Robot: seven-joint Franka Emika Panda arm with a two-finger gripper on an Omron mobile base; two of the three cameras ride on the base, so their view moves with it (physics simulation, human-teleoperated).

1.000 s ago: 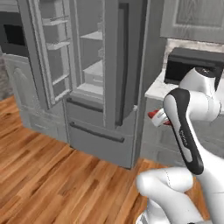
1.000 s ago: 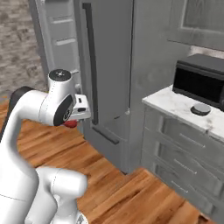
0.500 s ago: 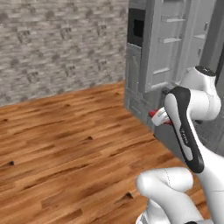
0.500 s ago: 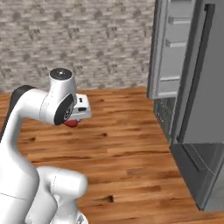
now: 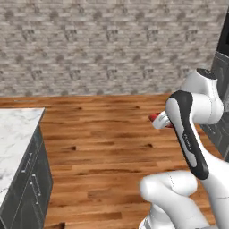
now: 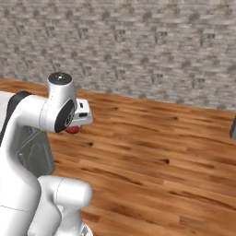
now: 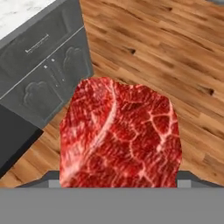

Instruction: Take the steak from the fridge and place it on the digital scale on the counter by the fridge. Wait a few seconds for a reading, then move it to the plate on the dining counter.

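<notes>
Steak (image 7: 120,135) is out of the fridge and held in the air, so the pickup step is done; whether the weighing on the scale is done cannot be judged from these views. With the base facing the brick wall (image 5: 107,44) and a marble worktop (image 5: 15,134) at the left edge of the left base view, the robot looks to be mid-transit, likely toward the dining side. Left to do at minimum: reach the plate and set the steak down. Gripper (image 6: 73,126) is tucked close to the arm, well above the wood floor (image 6: 161,147). Fingers are clamped on the steak: in the hand view the meat sits between the tips, with one showing on either side, and extending out past them, its flat face toward the camera. In the left base view a red edge pokes out beside the white hand; in the right base view it hangs just below it.
</notes>
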